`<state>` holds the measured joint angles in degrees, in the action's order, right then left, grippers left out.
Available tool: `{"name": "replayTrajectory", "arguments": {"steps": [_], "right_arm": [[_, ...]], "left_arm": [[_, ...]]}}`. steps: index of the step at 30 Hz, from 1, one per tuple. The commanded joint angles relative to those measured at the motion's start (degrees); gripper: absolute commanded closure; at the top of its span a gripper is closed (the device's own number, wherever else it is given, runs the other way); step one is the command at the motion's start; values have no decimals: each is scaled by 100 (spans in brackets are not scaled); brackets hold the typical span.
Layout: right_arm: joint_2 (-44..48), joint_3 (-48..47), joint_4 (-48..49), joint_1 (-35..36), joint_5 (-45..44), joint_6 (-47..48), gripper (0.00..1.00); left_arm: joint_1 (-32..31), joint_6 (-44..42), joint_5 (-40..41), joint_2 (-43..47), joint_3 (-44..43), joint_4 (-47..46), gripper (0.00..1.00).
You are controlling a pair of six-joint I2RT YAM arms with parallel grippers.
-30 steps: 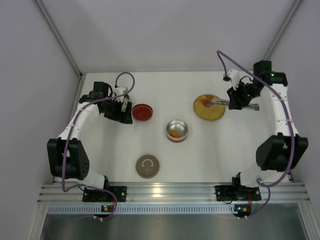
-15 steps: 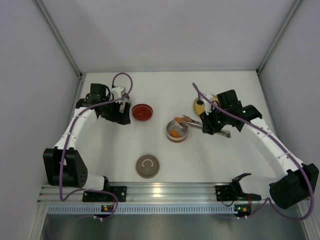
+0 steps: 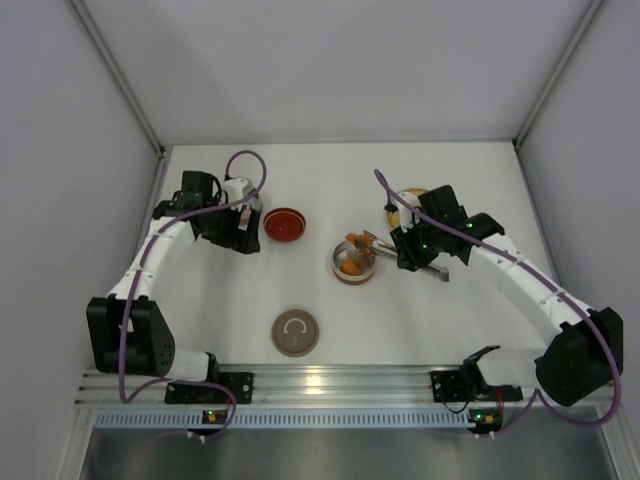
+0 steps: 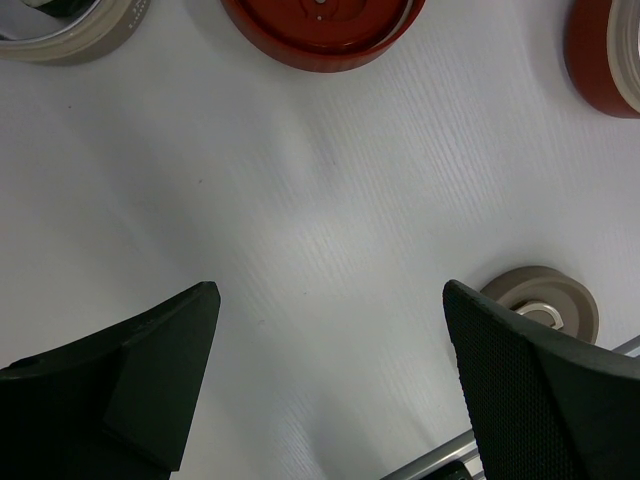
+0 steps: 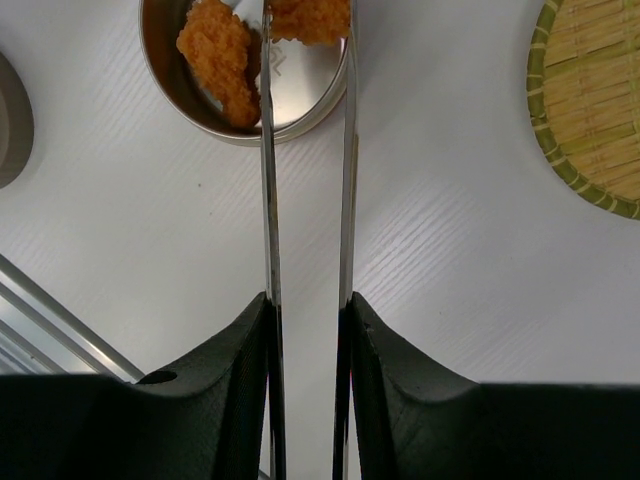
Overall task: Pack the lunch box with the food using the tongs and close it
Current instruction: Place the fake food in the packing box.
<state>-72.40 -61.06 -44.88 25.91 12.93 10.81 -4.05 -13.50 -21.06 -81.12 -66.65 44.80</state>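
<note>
tong tips: long slim silver metal tongs [image 5: 268, 200] run off the top edge, tips unseen
held piece: orange fried chunk [image 5: 310, 18], upper part cropped
round steel tin [image 5: 305, 90]: far side cropped
yellow woven round plate [image 5: 590, 100]: cropped right; mostly behind the right arm from above
red round lid [image 4: 320, 30]: top cropped
grey round lid [image 4: 540, 300]: partly behind left end effector [image 4: 330, 290] finger

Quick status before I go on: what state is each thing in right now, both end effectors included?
Left end effector: open, holding nothing.
Right end effector: shut on the tongs.
Tongs: pinched on an orange chunk, above the tin.
Tin: uncovered, one loose chunk inside.
Lid: off, flat on the table.
Grey container: standing apart, untouched.
</note>
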Motion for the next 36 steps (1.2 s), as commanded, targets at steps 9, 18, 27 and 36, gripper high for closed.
{"name": "replayTrajectory", "arguments": {"steps": [9, 18, 27, 36], "right_arm": [[419, 217, 208, 221, -80, 53, 100], [736, 305, 138, 239, -89, -26, 100], [499, 279, 278, 344, -62, -123, 89], [446, 252, 243, 371, -80, -96, 63]], "left_arm": [[19, -57, -3, 123, 38, -208, 2], [19, -21, -47, 123, 38, -208, 2], [19, -30, -30, 123, 21, -191, 2], [19, -48, -39, 105, 47, -191, 2]]}}
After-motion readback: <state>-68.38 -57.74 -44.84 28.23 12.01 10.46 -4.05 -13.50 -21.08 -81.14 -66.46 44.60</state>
